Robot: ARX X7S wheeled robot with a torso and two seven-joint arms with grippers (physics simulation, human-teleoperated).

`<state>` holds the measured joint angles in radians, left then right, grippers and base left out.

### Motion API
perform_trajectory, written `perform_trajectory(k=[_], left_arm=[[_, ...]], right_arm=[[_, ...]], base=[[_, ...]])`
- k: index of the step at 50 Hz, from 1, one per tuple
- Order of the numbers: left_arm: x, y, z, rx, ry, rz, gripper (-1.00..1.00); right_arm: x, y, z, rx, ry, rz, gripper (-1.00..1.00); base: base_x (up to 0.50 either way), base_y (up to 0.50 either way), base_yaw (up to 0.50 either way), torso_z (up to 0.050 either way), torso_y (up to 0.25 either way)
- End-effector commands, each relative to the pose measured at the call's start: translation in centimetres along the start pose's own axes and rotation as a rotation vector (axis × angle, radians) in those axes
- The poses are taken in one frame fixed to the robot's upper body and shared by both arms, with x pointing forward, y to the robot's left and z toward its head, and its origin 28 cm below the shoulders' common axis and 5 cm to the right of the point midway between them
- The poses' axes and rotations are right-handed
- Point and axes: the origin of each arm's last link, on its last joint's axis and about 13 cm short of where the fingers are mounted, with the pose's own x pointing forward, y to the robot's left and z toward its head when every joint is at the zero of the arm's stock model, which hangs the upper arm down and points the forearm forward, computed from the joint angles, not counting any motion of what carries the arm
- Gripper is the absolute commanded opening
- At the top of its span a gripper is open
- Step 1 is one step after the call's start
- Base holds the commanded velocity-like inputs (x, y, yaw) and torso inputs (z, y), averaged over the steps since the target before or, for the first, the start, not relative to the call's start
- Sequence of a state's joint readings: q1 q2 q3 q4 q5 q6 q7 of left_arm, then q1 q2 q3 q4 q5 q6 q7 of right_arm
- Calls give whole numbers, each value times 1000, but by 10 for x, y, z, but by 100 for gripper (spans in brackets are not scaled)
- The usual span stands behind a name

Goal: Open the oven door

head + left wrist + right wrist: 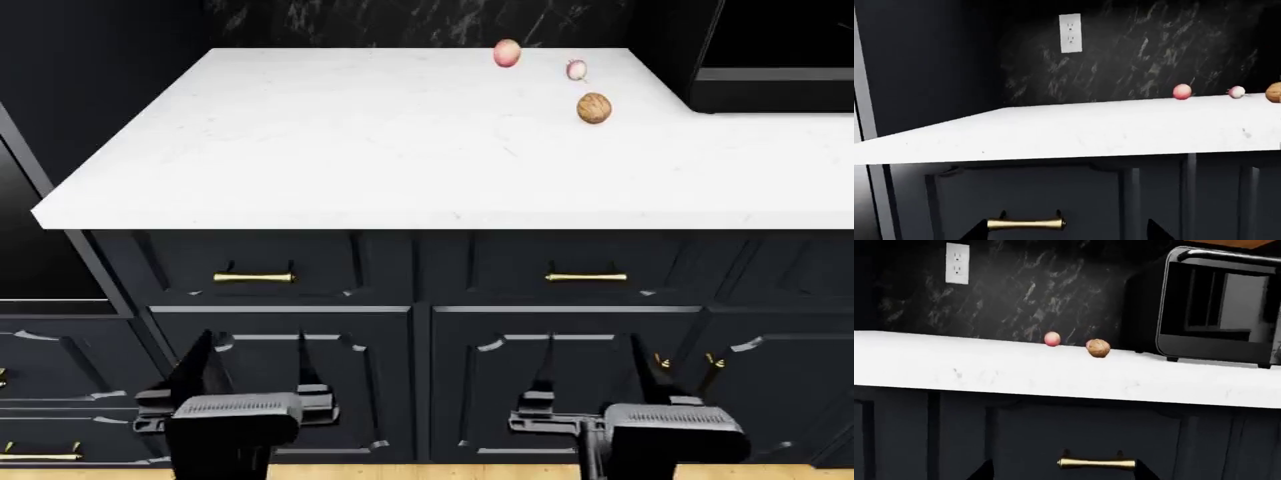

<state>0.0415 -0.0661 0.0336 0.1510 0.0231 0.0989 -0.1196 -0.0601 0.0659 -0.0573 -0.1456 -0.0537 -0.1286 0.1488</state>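
At the far left edge of the head view a sliver of flat black panel (19,225) is set in the tall unit beside the counter. It may be the oven door; its window and handle are cut off, so I cannot tell. My left gripper (254,362) hangs low before the navy cupboard fronts, open and holding nothing. My right gripper (597,370) is level with it, also open and holding nothing. In the left wrist view the left gripper (1066,236) faces a brass drawer handle (1026,223). The right gripper (1061,476) faces another brass handle (1097,463).
A white countertop (400,150) overhangs the navy drawers. On it lie a pink ball (507,53), a small white-pink ball (577,69) and a walnut (594,108). A black countertop appliance (1217,305) with a reflective glass front stands at the right. A wall socket (1070,33) sits on the dark marble backsplash.
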Motion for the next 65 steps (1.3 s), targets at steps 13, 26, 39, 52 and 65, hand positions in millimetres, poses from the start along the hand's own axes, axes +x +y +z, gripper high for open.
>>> perform_trajectory(k=[13,26,39,52,65], left_arm=[[-28,19,78,113,-685,128,100],[-41,24,93,161,-951,261,100],[-52,27,104,155,-1117,380,100],[-52,27,103,154,-1115,388,100],[-51,26,102,161,-1107,401,100]], right_arm=[[-30,-21,74,7,-642,-144,100],[-50,-26,93,-39,-917,-199,100],[-61,-26,97,-61,-1007,-205,100],[-55,-26,95,-77,-987,-197,100],[-54,-26,95,-70,-982,-195,100]], base=[[0,0,0,0,0],[0,0,0,0,0],[0,0,0,0,0],[0,0,0,0,0],[0,0,0,0,0]])
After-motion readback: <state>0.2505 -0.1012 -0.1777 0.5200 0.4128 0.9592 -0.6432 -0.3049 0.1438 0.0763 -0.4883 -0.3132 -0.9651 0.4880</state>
